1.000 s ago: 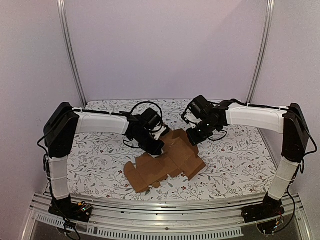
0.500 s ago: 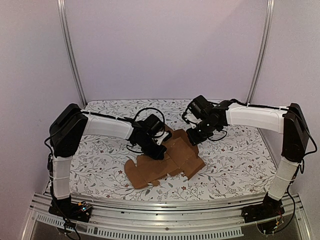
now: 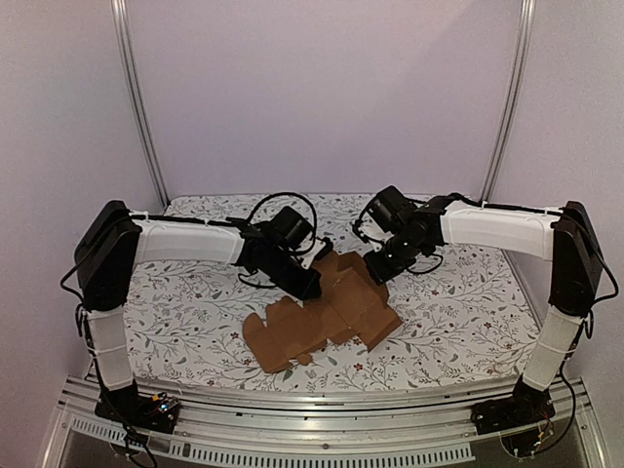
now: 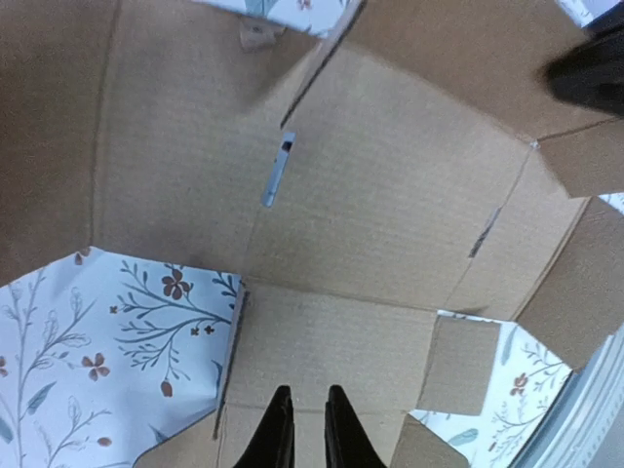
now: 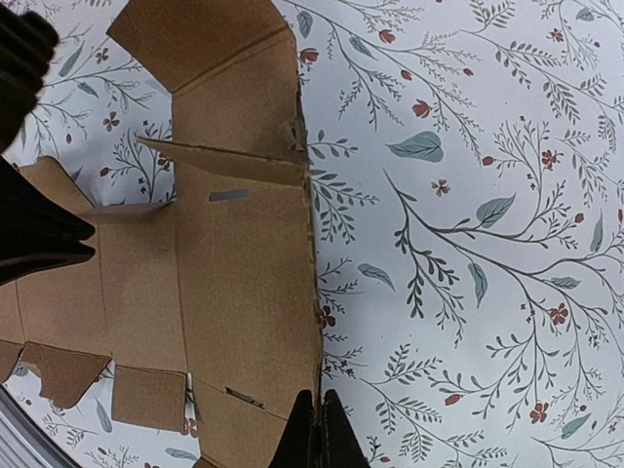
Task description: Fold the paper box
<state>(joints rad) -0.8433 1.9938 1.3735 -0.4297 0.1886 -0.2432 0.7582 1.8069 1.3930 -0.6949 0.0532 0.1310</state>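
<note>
The paper box (image 3: 322, 317) is a flat brown die-cut sheet lying mid-table, its far flaps raised a little. It fills the left wrist view (image 4: 390, 185) and the left half of the right wrist view (image 5: 244, 263). My left gripper (image 3: 310, 289) is over the sheet's far left part. Its fingers (image 4: 307, 395) stand nearly together with a thin gap, holding nothing, above a panel. My right gripper (image 3: 373, 273) is at the sheet's far right edge. It is shut (image 5: 316, 400) on that cardboard edge.
The table has a white floral cloth (image 3: 195, 312). A metal rail (image 3: 322, 400) runs along the near edge. Two metal posts (image 3: 136, 97) stand at the back corners. The left arm's dark wrist (image 5: 29, 234) shows at the left of the right wrist view.
My left arm shifted its elbow outward, and its gripper moved slightly over the sheet's far left part. My right gripper kept its hold on the edge and stayed in place.
</note>
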